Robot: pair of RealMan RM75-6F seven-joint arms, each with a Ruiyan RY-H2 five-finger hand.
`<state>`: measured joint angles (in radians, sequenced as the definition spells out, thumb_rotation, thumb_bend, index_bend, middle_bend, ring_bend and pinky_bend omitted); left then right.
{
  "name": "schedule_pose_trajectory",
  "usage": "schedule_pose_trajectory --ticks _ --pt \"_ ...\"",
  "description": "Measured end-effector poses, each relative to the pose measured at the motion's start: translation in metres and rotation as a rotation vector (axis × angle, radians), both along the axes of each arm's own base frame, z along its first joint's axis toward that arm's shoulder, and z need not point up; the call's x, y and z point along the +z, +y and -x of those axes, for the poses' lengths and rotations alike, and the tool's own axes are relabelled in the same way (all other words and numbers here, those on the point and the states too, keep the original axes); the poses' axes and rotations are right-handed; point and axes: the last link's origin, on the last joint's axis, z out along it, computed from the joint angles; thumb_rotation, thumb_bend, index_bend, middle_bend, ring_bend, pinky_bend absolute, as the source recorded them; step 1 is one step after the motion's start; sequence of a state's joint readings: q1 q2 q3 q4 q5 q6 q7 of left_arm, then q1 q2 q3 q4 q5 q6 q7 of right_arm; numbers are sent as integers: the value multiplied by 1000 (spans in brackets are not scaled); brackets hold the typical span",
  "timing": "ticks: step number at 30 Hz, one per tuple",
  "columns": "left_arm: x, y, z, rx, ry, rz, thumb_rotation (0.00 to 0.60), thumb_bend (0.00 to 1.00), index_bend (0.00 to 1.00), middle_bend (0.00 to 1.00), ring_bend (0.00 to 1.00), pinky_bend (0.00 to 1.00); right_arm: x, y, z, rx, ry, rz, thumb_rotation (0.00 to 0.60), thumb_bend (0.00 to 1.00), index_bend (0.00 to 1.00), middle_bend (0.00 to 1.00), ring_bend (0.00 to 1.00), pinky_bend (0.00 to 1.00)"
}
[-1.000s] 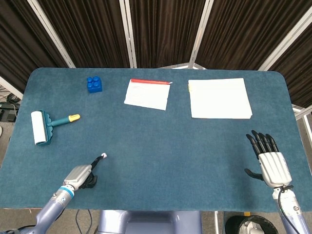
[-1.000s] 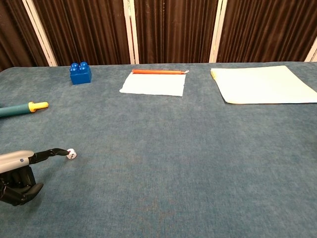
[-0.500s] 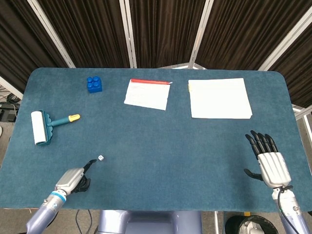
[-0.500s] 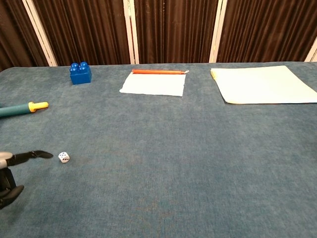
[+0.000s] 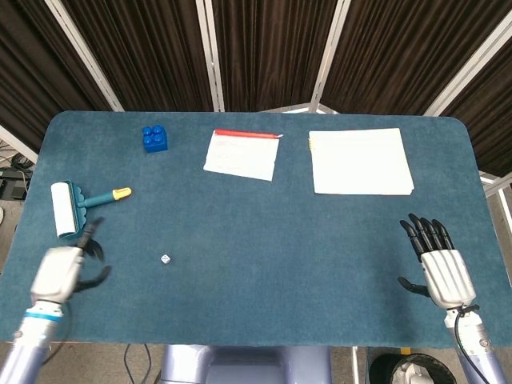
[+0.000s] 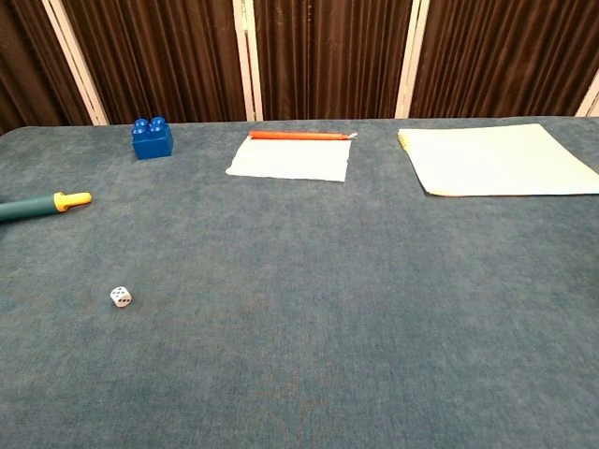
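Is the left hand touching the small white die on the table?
No, the left hand is apart from the die, with bare table between them.

We see a small white cube die (image 6: 121, 296) with black dots on a dark teal felt table (image 5: 264, 240), a bright blue plastic block (image 5: 155, 138), a white lint roller (image 5: 78, 206) with a teal handle and yellow tip, and silver-and-black hands (image 5: 58, 270)

A robot test lab or staging booth: a table covered in blue felt (image 5: 320, 240) fills the view, with dark pleated curtains (image 5: 264, 48) hung between white metal frame poles (image 5: 210, 56) along the far edge at 12 o'clock.
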<state>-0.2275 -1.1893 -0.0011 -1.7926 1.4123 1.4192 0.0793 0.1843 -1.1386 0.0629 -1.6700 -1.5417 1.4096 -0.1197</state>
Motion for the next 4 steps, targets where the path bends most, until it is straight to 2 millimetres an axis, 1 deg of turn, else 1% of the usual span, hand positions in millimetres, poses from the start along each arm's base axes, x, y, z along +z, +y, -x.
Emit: schedule_pose_trajectory --ticks 4 --pt "36 -9 19 45 164 -104 600 0 0 0 0 0 1 1 1 -3 2 4 600 0 0 0 0 0"
